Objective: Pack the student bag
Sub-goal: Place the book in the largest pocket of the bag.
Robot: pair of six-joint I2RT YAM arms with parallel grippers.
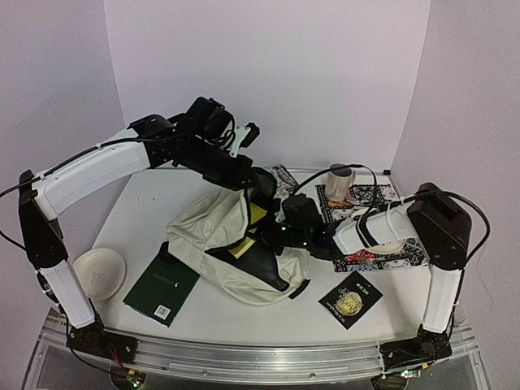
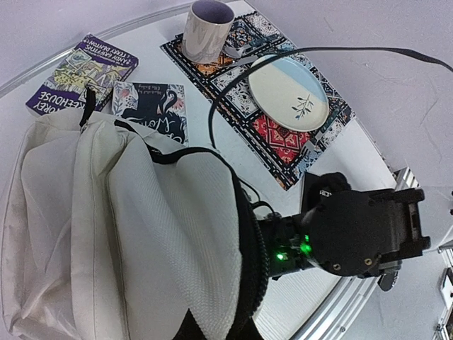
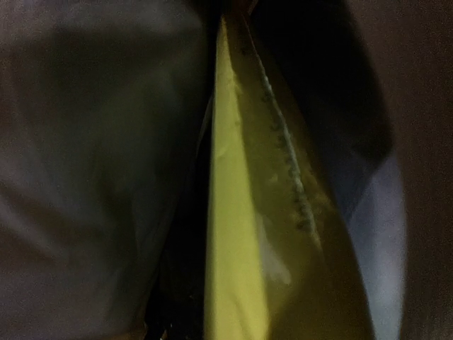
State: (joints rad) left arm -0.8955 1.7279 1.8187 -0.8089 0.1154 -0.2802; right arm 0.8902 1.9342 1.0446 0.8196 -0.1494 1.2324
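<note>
The fingertips of the right gripper (image 1: 280, 230) were hidden inside the large cream fabric backpack (image 1: 207, 227). Its wrist view was dark and blurred: a flat yellow thing (image 3: 241, 234), cut off by the lower edge, could not be identified.

Cream student bag (image 1: 203, 231), dark green book (image 1: 162, 286), patterned red-blue mat (image 2: 283, 138), possibly a yellow book (image 3: 233, 248).

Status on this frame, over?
Left gripper shut on student bag, top edge lifted. Right gripper inside its mouth by a yellow item; grip unseen. Green book lies outside the bag.
</note>
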